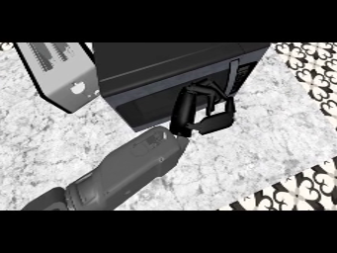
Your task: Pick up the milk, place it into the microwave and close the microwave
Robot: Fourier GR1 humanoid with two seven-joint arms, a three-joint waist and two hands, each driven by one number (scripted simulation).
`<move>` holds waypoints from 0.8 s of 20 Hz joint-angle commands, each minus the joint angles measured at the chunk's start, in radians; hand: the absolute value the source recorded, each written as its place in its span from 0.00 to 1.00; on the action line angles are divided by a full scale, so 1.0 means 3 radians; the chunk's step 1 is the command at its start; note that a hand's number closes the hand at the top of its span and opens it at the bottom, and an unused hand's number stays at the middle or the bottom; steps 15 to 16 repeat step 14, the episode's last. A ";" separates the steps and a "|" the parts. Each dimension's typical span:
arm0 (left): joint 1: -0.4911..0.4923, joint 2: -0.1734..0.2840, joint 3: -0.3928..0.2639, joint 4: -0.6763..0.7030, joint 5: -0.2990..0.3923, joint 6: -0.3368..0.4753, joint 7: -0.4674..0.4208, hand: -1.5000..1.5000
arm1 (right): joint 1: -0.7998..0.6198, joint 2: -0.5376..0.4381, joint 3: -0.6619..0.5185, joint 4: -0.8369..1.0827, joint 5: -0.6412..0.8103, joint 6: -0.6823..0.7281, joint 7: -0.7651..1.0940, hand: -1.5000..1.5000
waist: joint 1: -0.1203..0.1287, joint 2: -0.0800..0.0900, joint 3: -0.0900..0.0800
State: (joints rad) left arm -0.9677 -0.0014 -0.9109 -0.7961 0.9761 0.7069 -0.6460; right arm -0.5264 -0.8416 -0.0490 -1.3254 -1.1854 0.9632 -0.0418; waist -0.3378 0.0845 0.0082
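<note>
I see one grey forearm (123, 173) entering from the lower edge of the head view, left of centre, and running up and to the right. I cannot tell from this view alone which arm it is. Its black hand (200, 111) lies against the front face of the dark grey box-shaped microwave (171, 64), close to the vertical handle strip (233, 74) on the right side of that face. The fingers (215, 94) are curled into a hook shape at the handle strip; I see nothing held in them. The microwave door appears shut, flush with the body.

To the left of the microwave, touching or just beside its left wall, stands a light grey metal toaster (58, 74) with dark slots on top. Both appliances rest on the white-and-grey marble bench (273, 133). A black-and-white patterned tile floor (324, 79) shows past the bench's right edge.

The milk shows nowhere in this view; I cannot tell where it is.
</note>
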 commanded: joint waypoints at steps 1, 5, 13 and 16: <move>0.0054 0.0005 0.0143 0.0461 0.0152 0.0136 0.0130 1.00 | 0.0002 -0.0056 -0.0024 -0.0012 -0.0120 0.0126 -0.0009 0.00 | 0.0077 0.0020 -0.0015; 0.0096 0.0004 0.0164 0.0538 0.0262 0.0245 0.0164 1.00 | 0.0118 -0.0164 -0.0090 0.0015 -0.0175 0.0158 0.0027 0.00 | 0.0151 -0.0004 -0.0013; 0.0154 0.0004 0.0100 0.0509 0.0472 0.0129 0.0094 0.00 | 0.0248 -0.0274 -0.0129 -0.0079 -0.0305 0.0173 0.0083 0.00 | 0.0219 -0.0024 -0.0023; 0.0168 0.0004 0.0057 0.0560 0.0458 0.0111 0.0084 0.00 | 0.0249 -0.0294 -0.0135 -0.0092 -0.0318 0.0143 0.0094 0.00 | 0.0246 -0.0021 -0.0025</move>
